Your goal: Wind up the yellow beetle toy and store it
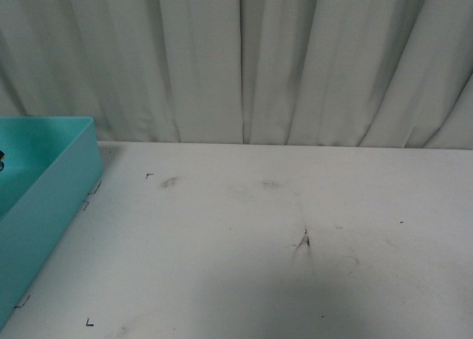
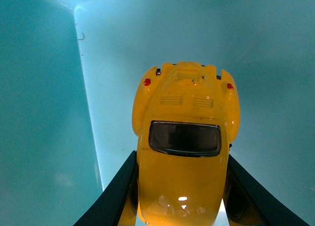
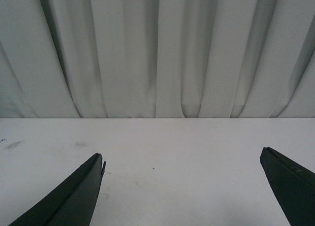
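Observation:
In the left wrist view my left gripper (image 2: 182,186) is shut on the yellow beetle toy (image 2: 184,137), its dark fingers pressed against both sides of the car's body. The toy's tail end with red lights points away from the camera. It sits low inside the teal box (image 2: 44,113), near one inner corner; I cannot tell whether its wheels touch the floor. In the front view only the box (image 1: 44,184) shows at the far left, with a tiny dark part at its edge. My right gripper (image 3: 182,162) is open and empty over the white table (image 3: 182,142).
The white table (image 1: 281,235) has scuff marks (image 1: 303,241) near its middle and small black corner marks (image 1: 89,323). A pleated white curtain (image 1: 244,58) hangs behind the table. The teal box stands along the table's left side.

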Robot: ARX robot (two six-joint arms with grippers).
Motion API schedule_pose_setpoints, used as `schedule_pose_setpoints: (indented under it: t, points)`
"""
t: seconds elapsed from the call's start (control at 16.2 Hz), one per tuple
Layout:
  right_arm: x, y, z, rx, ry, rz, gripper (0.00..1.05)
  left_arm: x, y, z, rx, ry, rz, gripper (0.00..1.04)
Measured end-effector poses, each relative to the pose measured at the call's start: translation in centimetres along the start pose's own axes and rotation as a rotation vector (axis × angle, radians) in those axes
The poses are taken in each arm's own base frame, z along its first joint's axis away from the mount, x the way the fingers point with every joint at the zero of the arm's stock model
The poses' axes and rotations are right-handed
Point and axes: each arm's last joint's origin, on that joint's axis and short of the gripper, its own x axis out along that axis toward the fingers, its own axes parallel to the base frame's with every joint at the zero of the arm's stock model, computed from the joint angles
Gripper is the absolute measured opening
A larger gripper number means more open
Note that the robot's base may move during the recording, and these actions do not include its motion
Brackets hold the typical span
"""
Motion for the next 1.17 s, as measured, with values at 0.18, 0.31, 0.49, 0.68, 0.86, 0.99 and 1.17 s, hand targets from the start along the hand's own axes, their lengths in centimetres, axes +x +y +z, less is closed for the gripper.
schedule_pose_setpoints:
  t: [0.18, 0.31, 0.49, 0.68, 0.86, 0.99, 1.17]
  points:
    - [0.0, 0.0, 0.0, 0.000, 0.000, 0.000, 0.98, 2.5, -0.4, -0.6, -0.005, 0.016, 0.033, 0.41]
    - [0.0, 0.0, 0.0, 0.000, 0.000, 0.000, 0.98, 4.2, -0.8, -1.1, -0.003, 0.038, 0.031, 0.41]
    - [0.0, 0.0, 0.0, 0.000, 0.000, 0.000, 0.98, 4.3, -1.0, -1.1, 0.000, 0.044, 0.024, 0.51]
    - [0.0, 0.0, 0.0, 0.000, 0.000, 0.000, 0.98, 4.3, -1.5, -1.2, 0.009, 0.049, -0.019, 0.81]
    - [0.0, 0.0, 0.0, 0.000, 0.000, 0.000, 0.98, 3.8, -1.6, -1.1, 0.007, 0.047, -0.054, 0.97]
    - [0.0, 0.0, 0.0, 0.000, 0.000, 0.000, 0.98, 2.4, -1.3, -0.7, -0.005, 0.013, -0.074, 0.98]
    - [0.0, 0.0, 0.0, 0.000, 0.000, 0.000, 0.98, -1.9, 0.1, 0.9, -0.080, -0.160, -0.116, 0.98]
